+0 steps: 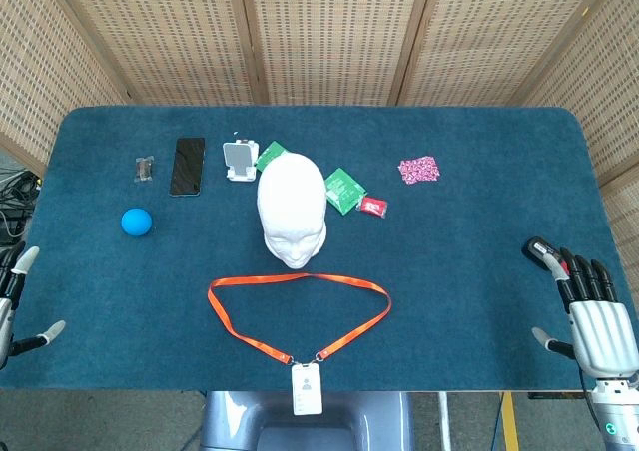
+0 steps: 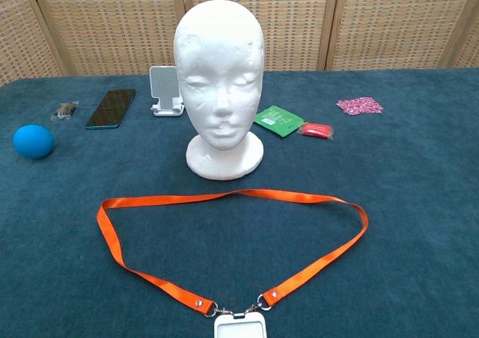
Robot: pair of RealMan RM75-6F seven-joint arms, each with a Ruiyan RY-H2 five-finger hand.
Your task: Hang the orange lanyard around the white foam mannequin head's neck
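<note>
**Lanyard flat on the table, both hands at the near corners**

Nearest the robot, a white badge [image 1: 307, 388] hangs at the table's [image 1: 479, 172] front edge, clipped to the lanyard [image 1: 300, 316]. The orange strap lies flat on the blue cloth in a wide loop, its far side running just in front of the head's [image 1: 293, 212] base without touching it.

The left hand [image 1: 14, 301] sits at the near left corner, mostly cut off by the frame; the fingers that show are apart and hold nothing. The right hand [image 1: 589, 316] is at the near right corner, palm down, its fingers lying side by side and pointing away from the robot, the thumb stuck out to the side, nothing in its grasp. Both hands are well apart from the lanyard, and neither shows in the chest view.

The foam head stands upright mid-table, facing the robot. To its left lies a blue ball [image 1: 138, 222]. Farther back are a small clip [image 1: 146, 169], a dark phone [image 1: 187, 166], a white stand [image 1: 238, 161] and two green packets [image 1: 345, 189], one partly hidden behind the head. A red packet [image 1: 372, 208] lies beside the right one, and a pink patterned piece [image 1: 418, 170] lies farther right.
</note>
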